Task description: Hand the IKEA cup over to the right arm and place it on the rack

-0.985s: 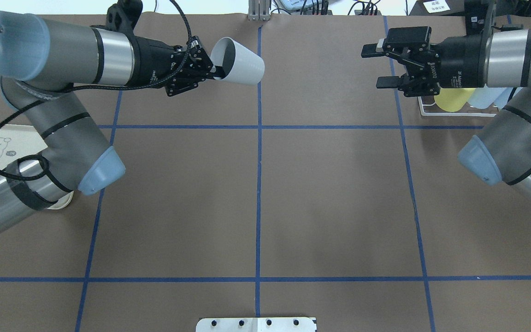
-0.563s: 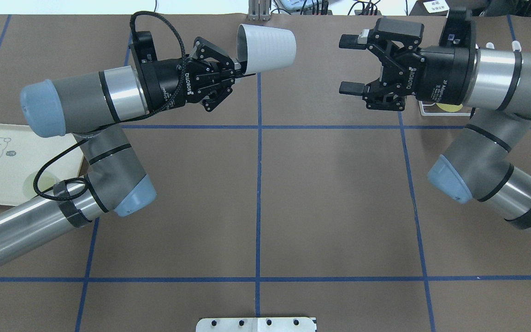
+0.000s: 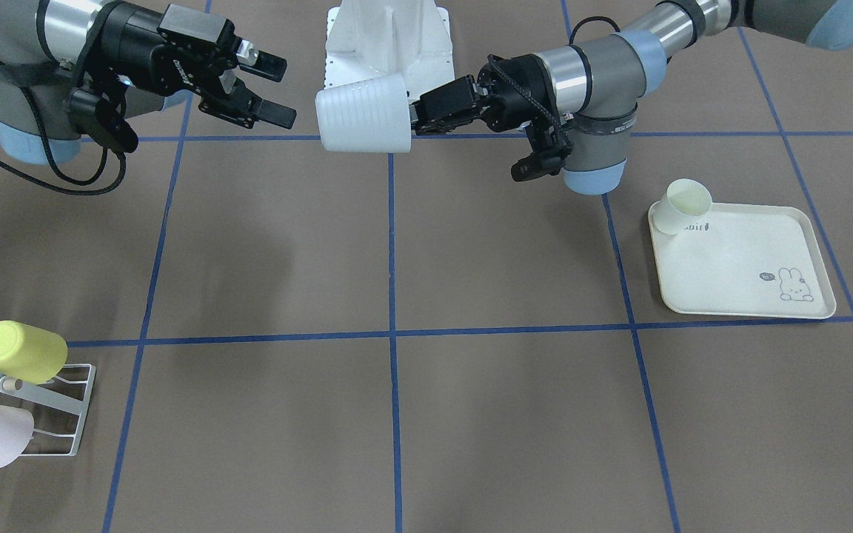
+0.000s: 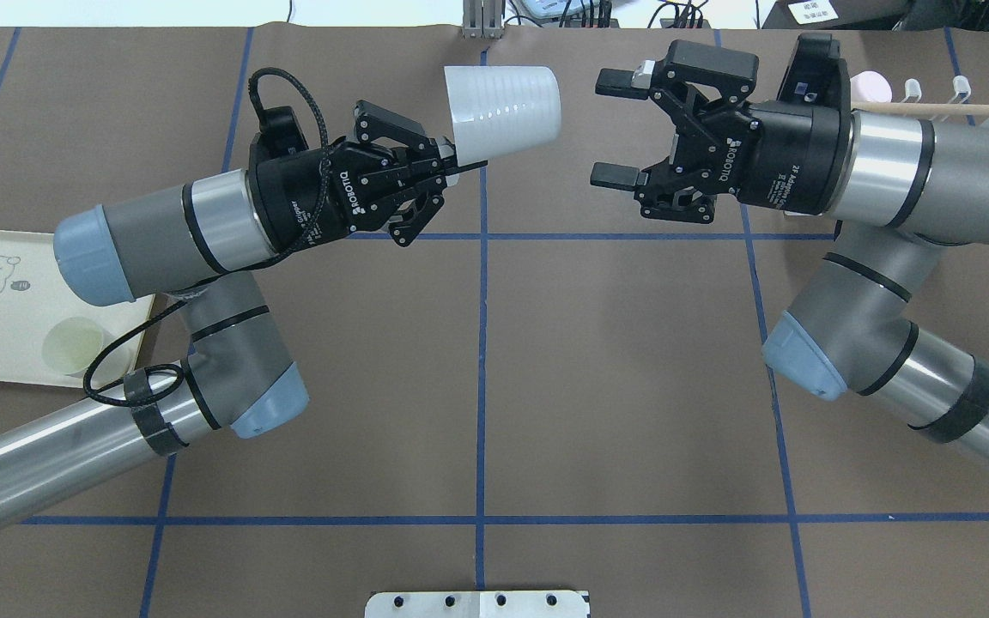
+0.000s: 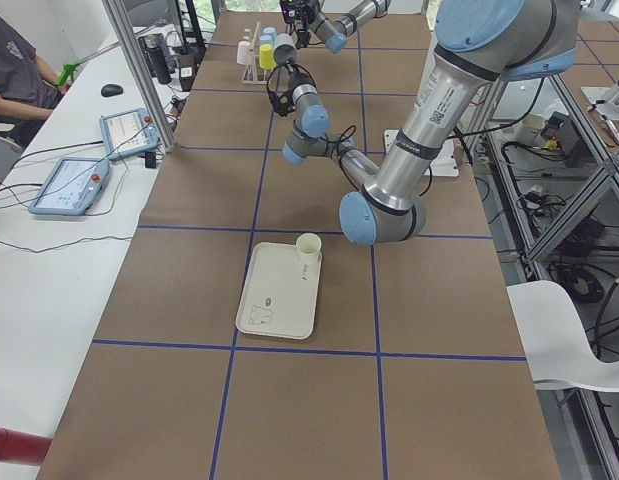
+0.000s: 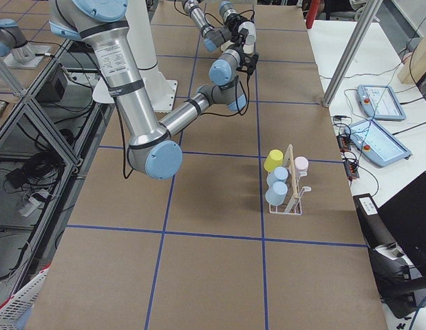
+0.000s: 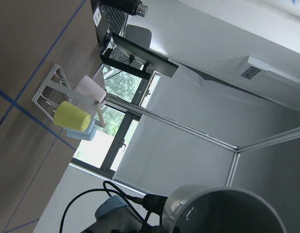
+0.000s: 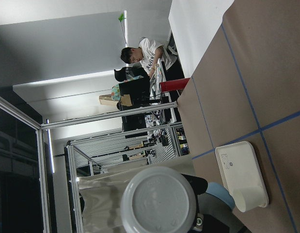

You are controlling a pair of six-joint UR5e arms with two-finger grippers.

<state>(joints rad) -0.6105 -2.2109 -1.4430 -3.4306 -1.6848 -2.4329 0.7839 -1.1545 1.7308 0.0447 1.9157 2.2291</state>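
Overhead, hardly any view of the rack (image 4: 958,108): tucked behind the right arm (image 4: 932,167) at 2 o'clock of the table (image 4: 615,369), showing only a pale wooden dowel, two white prong tips and a sliver of pink cup (image 4: 870,86). Cut off by the frame edge in the front-facing view as well, down at 8 o'clock, with thin white wire and a yellow cup (image 3: 21,352) lying on its side. Too small to read in detail from the left side camera. Cropped in the left wrist view to a curved piece of cup rim at 6 o'clock; seen end-on from the right wrist as a round, flat base.

Brown paper-like cover on the table, crossed by blue tape lines. Cream tray (image 3: 737,259) with rounded corners and a small rabbit drawing at 9 o'clock overhead, carrying a cream cup (image 3: 682,207) at one corner.

At 12 o'clock overhead, held off the table on its side: the IKEA cup (image 4: 503,107), matte white, tapered, ringed with fine ridges, mouth toward 9 o'clock and base toward 3 o'clock. Pinched at the rim by the left gripper (image 4: 450,163), fingertips hard to tell apart against the wall. Facing it from 3 o'clock, near the base but not touching, the right gripper (image 4: 606,129), black fingers spread wide.
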